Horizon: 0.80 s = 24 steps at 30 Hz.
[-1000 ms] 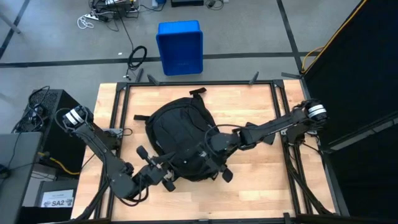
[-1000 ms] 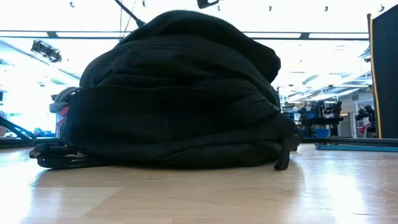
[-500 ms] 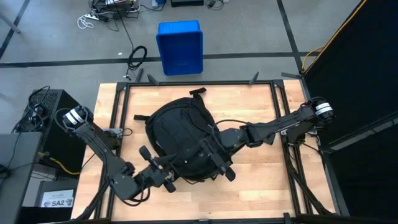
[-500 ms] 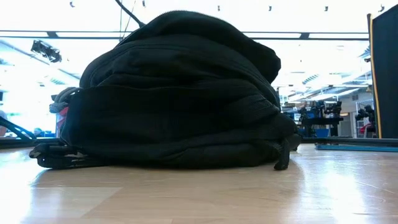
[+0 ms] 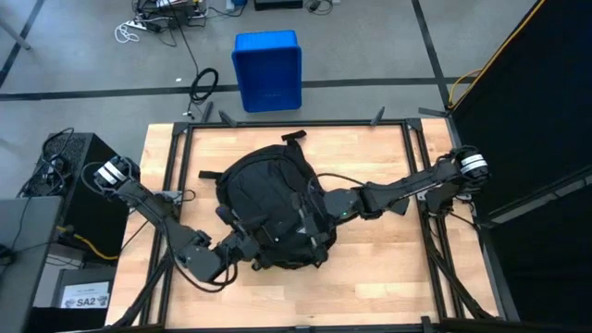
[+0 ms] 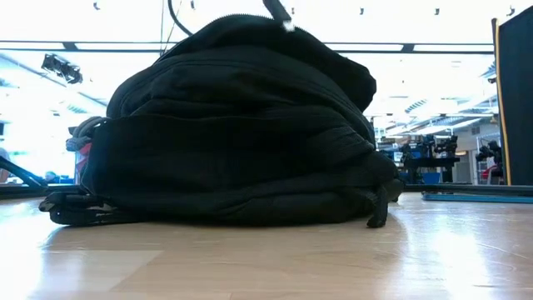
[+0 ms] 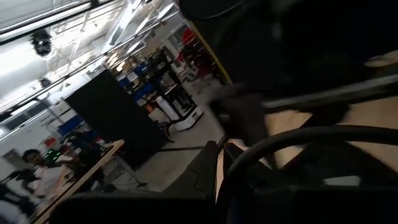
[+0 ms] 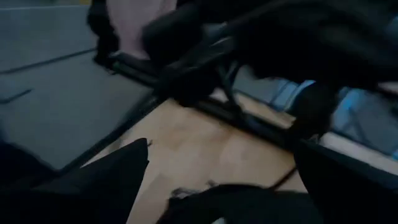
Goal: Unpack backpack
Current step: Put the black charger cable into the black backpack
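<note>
1. Black fabric backpack (image 5: pixel 268 208) lies flat at the middle of the wooden surface (image 5: pixel 388 268); nothing unpacked lies beside it, so unpacking looks barely begun.
2. Left hand (image 5: pixel 248 242), fingers together, hovers above the backpack.
3. Right hand (image 5: pixel 310 227), fingers apart, hovers over the backpack, holding nothing.
4. Bare surface surrounds the backpack; a blue bin (image 5: pixel 267 70) stands on the floor beyond.

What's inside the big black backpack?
Nothing inside shows. The backpack lies on the wooden table and its black fabric covers whatever it holds. Both arms' tools hover above it, the left tool and the right tool, but nothing has come out yet.
</note>
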{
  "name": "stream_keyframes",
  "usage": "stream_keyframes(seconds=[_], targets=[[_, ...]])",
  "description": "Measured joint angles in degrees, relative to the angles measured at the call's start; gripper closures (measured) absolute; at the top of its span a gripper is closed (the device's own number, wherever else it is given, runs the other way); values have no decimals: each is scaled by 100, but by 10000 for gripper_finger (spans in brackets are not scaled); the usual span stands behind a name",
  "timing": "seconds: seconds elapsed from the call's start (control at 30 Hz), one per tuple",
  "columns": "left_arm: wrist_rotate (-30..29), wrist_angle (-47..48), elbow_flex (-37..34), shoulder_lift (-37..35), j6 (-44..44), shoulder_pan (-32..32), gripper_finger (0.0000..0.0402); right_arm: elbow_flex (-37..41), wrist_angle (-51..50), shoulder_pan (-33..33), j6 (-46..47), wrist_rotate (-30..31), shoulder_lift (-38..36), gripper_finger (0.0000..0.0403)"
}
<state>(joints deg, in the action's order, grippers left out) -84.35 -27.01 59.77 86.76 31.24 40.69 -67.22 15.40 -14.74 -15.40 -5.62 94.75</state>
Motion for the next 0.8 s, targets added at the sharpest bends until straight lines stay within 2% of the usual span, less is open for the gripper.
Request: stream_keyframes(seconds=[0.13,0.27,0.37,0.57,0.8], targets=[[-99,310,0,1,22,-133,402,-6,-52,-7,77,-3,39,33],[-479,528,0,0,95,-108,402,-5,-208,0,82,114,-65,18],[-549,584,0,2,114,-53,402,-4,-344,20,157,200,-148,6],[-574,467,0,2,126,-133,402,-7,-149,19,579,134,-151,9],[-575,137,0,2,129,-406,402,-4,-62,-92,652,156,-117,7]])
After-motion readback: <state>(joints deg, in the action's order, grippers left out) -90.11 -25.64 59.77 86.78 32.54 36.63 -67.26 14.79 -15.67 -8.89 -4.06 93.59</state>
